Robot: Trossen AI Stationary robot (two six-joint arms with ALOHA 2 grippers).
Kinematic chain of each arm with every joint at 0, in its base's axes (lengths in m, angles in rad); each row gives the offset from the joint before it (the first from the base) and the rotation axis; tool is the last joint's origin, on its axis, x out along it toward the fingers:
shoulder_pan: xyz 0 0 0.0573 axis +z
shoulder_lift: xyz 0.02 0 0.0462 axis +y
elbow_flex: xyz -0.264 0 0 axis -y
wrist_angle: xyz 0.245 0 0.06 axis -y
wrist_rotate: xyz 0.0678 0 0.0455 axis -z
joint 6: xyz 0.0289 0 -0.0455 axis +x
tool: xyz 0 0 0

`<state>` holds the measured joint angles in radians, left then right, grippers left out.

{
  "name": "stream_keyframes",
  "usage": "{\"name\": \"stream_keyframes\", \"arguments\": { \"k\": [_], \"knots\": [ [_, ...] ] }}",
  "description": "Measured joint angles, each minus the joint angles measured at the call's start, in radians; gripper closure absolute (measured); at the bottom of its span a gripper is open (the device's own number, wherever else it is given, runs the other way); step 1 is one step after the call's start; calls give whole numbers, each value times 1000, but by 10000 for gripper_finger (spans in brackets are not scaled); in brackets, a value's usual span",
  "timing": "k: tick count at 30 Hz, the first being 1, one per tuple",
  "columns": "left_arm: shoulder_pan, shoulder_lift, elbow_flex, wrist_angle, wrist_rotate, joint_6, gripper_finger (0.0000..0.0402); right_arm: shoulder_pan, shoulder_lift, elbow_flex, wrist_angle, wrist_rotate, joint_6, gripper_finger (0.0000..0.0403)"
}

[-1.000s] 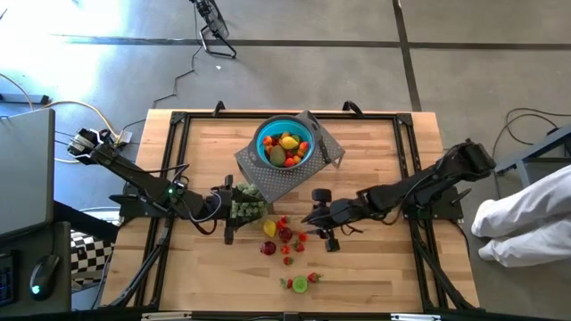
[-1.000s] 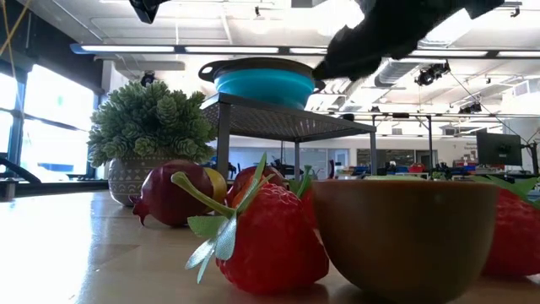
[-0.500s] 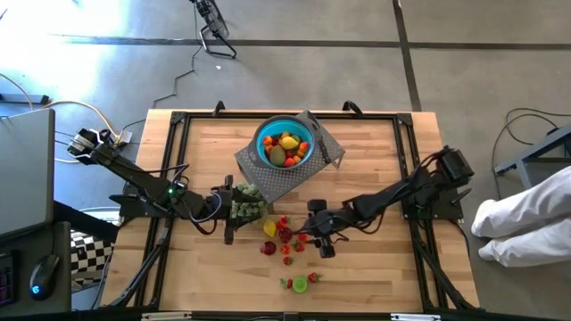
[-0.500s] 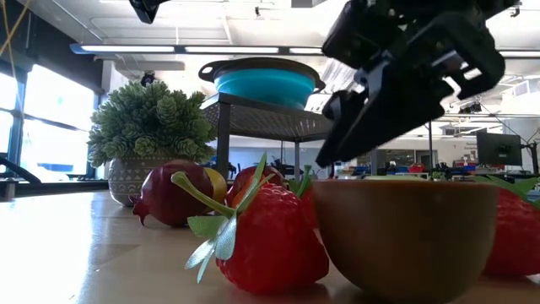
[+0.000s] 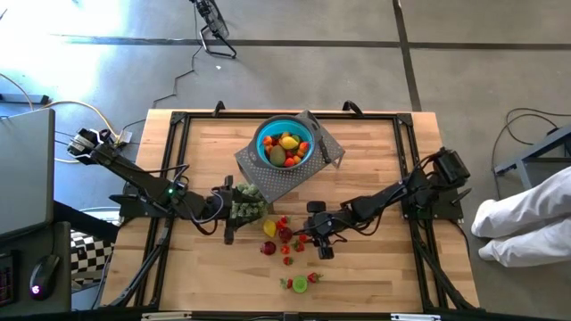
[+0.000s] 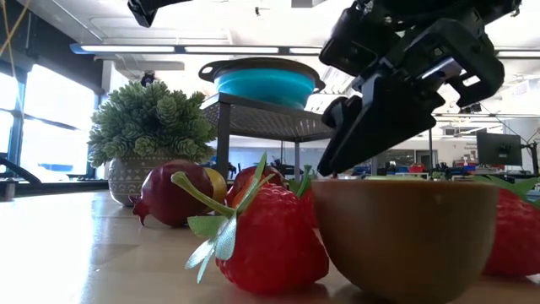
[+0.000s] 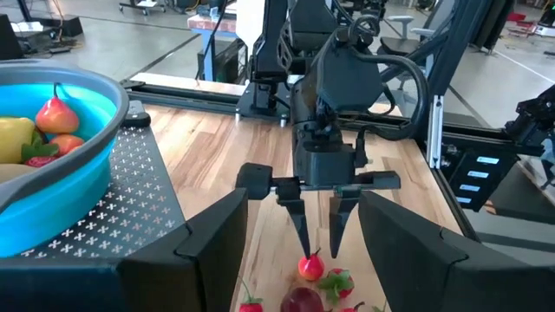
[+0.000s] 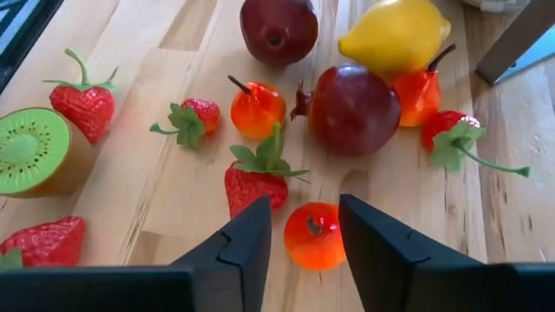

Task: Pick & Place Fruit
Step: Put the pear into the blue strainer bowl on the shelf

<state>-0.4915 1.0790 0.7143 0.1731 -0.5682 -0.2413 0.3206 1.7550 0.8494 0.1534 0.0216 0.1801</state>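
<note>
Loose fruit lies on the wooden table: a lemon [image 8: 395, 35], a pomegranate [image 8: 351, 108], strawberries [image 8: 251, 186], a kiwi half [image 8: 30, 147] and a small orange-red fruit [image 8: 314, 236]. More fruit fills the blue bowl [image 5: 260, 141] on a perforated metal stand [image 5: 268, 180]. My right gripper [image 8: 303, 210] slants down over the small orange-red fruit [image 7: 310, 267], open, one finger on each side of it; whether they touch it I cannot tell. My left gripper [image 5: 228, 212] waits raised at the table's left, open and empty, beside a potted plant [image 5: 248, 203].
The potted plant stands just left of the loose fruit. The stand with the bowl is at the far middle. A black frame [image 5: 178, 120] runs round the table. A person in white [image 5: 526, 223] is beyond the table's right edge.
My right gripper has come down and a little toward the table's left, tipping its fingers steeper, and now stands low over the loose fruit. The fruit has not moved.
</note>
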Motion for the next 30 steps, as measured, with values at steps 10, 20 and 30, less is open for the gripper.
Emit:
{"name": "stream_keyframes", "arguments": {
  "k": [10, 20, 30],
  "knots": [
    [0, 0, 0, -1, 0, 0, 184, 0, 0, 0, -13, 19, 2, 328],
    [0, 0, 0, -1, 0, -1, 184, 0, 0, 0, -15, 61, -4, 396],
    [0, 0, 0, -1, -1, -1, 184, 0, -29, -1, -13, 56, -9, 399]
  ]
}}
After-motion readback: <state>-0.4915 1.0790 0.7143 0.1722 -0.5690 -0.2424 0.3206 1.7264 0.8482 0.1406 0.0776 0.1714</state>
